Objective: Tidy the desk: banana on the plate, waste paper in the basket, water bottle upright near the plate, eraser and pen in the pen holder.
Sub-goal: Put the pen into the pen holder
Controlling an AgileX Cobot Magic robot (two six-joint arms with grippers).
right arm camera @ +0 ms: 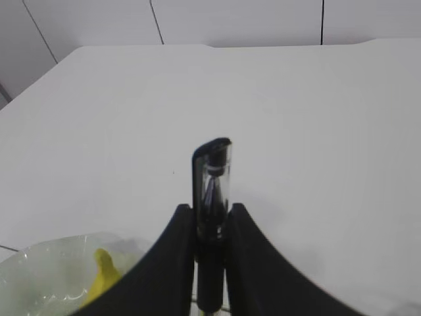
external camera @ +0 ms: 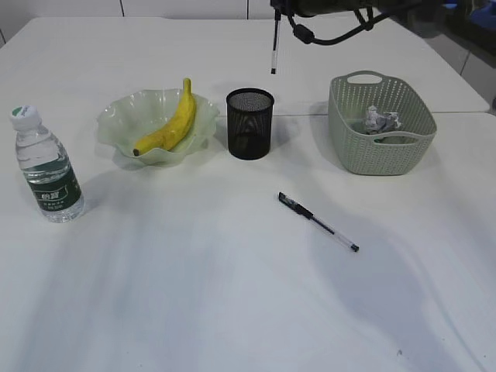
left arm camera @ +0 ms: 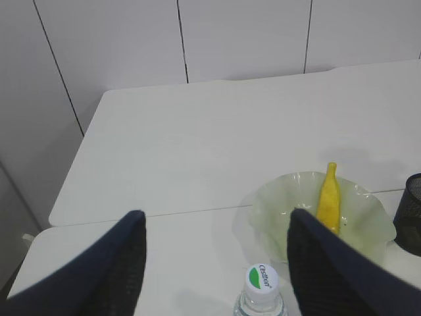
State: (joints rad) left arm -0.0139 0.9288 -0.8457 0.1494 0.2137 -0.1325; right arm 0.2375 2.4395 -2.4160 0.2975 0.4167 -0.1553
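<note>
Clear plastic pen [right arm camera: 214,191] hangs near-vertical, pinched near cap by right gripper [right arm camera: 212,227], above mesh pen holder [external camera: 249,122] (second pen [external camera: 318,222] lies on table). Left gripper [left arm camera: 214,263] jaws apart over upright water bottle [left arm camera: 260,289]. You should expect light, stiff, slick barrel; hold it mid-barrel, squeeze gently

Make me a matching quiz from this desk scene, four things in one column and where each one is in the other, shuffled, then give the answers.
Things:
1. banana
2. crumpled paper
3. water bottle
4. held pen

Places:
A. upright on the table, left of the plate
B. clamped in the right gripper, above the pen holder
C. lying on the plate
D. inside the basket

Pairs: 1-C, 2-D, 3-A, 4-B
</note>
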